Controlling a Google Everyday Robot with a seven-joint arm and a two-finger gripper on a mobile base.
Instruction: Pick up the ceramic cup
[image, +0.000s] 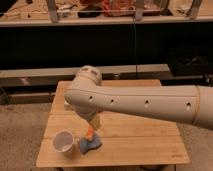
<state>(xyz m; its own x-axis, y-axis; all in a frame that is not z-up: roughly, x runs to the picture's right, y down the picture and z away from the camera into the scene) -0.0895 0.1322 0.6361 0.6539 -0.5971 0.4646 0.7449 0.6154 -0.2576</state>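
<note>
Camera view: a thick, cream-coloured robot arm reaches in from the right edge and crosses the middle of the picture, ending in a rounded joint above a low wooden surface. Below that joint a short tan part of the gripper points down toward the surface. Most of it is hidden behind the arm. Its jaws are spread wide, though not fully, and nothing can be seen held in them.

The ceramic cup stands upright on the surface, below and to the left of the gripper in the picture and nearer the camera. It is small, white and round, with a wide rim and a pale inside. It is near the gripper but clearly apart from it, close to the front left corner of the surface.

Just under the gripper is a small orange object; whether the two touch cannot be told. Directly below that, toward the camera, lies a crumpled blue object, just beside the cup on its right.

Beyond the gripper, behind the surface, a long dark shelf runs across the room. A speckled floor shows to the left of the surface.
</note>
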